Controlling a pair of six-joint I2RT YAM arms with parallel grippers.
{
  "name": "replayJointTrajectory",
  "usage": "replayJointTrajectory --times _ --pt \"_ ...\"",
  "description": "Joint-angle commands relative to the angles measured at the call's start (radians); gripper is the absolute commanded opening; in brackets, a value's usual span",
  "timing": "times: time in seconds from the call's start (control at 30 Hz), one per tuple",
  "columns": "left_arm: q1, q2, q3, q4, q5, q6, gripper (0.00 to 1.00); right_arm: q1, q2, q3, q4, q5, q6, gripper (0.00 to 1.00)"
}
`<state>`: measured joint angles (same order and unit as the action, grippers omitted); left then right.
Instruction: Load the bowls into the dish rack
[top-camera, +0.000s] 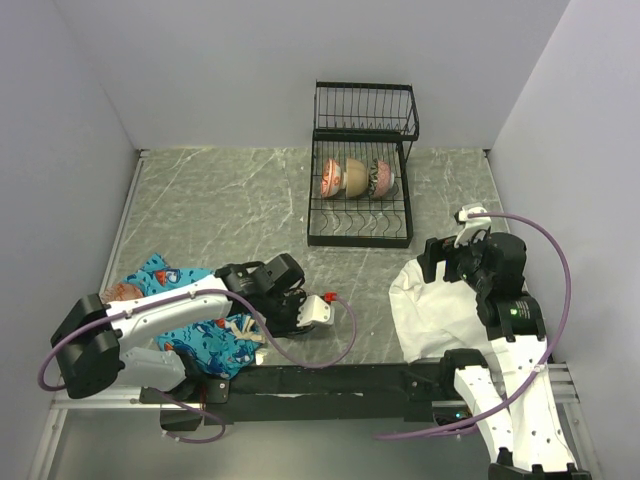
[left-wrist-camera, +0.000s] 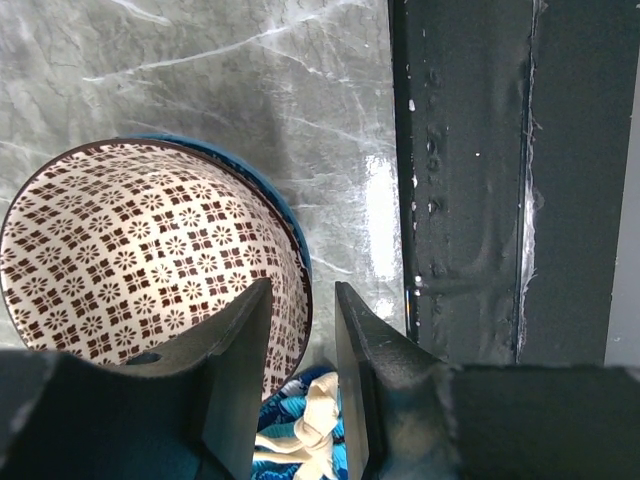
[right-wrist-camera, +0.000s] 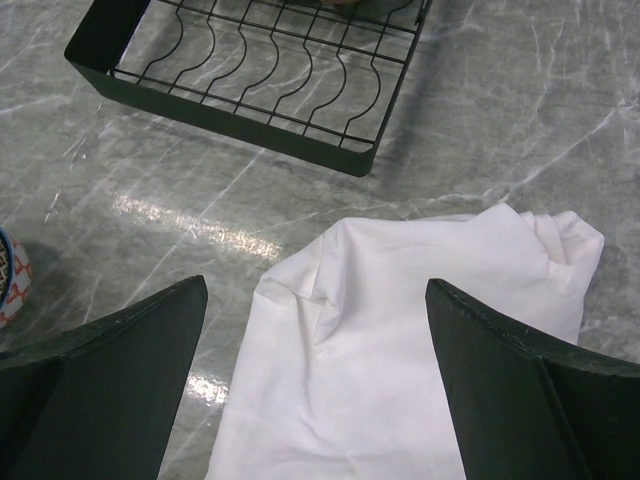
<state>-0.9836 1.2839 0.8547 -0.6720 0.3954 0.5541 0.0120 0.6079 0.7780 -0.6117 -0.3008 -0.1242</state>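
The table (top-camera: 220, 200) is grey, marbled stone. The rack (top-camera: 358, 240) stands at its far middle, with the lower tier toward the arms and the raised basket behind it. A white cloth (top-camera: 430, 310) lies crumpled at the near right and a blue cloth (top-camera: 200, 340) at the near left.

The right gripper (right-wrist-camera: 310, 290) hangs over the white cloth with its jaws spread wide and nothing between them. The near corner of the rack is ahead of it.

The left gripper (left-wrist-camera: 303, 292) sits low by the blue cloth, close to the black rail (left-wrist-camera: 470, 200) at the table's near edge. Its fingers straddle the rim of a patterned bowl (left-wrist-camera: 130, 250), one inside and one outside, with a narrow gap. I cannot tell whether they actually pinch the rim. This bowl is well apart from the rack.

At the far end of the rack's lower tier a pink bowl (top-camera: 332, 178), a tan bowl (top-camera: 354, 176) and a dark bowl (top-camera: 381, 178) stand on edge, side by side.
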Motion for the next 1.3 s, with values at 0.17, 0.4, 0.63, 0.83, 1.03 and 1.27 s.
replayJointTrajectory --times 0.17,0.4,0.63,0.83,1.03,1.27 --pt "-0.007 0.012 -0.023 0.066 -0.012 -0.031 0.33 -0.007 -0.026 -0.023 0.046 -0.003 0.011 0.98" --pt "-0.007 0.012 -0.014 0.06 -0.009 -0.034 0.07 -0.007 -0.025 -0.028 0.049 -0.001 0.012 0.98" --pt "-0.007 -0.009 0.027 0.005 -0.044 -0.017 0.01 -0.033 -0.011 -0.013 0.05 0.0 0.009 0.98" --pt "-0.009 -0.053 0.138 -0.098 -0.087 0.013 0.01 -0.037 0.021 0.032 0.033 0.0 0.012 0.98" --pt "-0.007 -0.087 0.17 -0.107 -0.061 0.035 0.01 -0.041 0.065 0.073 0.02 0.005 0.014 0.98" --pt "-0.007 -0.035 0.358 -0.072 -0.05 0.116 0.01 -0.063 0.118 0.139 0.0 0.038 0.034 0.98"
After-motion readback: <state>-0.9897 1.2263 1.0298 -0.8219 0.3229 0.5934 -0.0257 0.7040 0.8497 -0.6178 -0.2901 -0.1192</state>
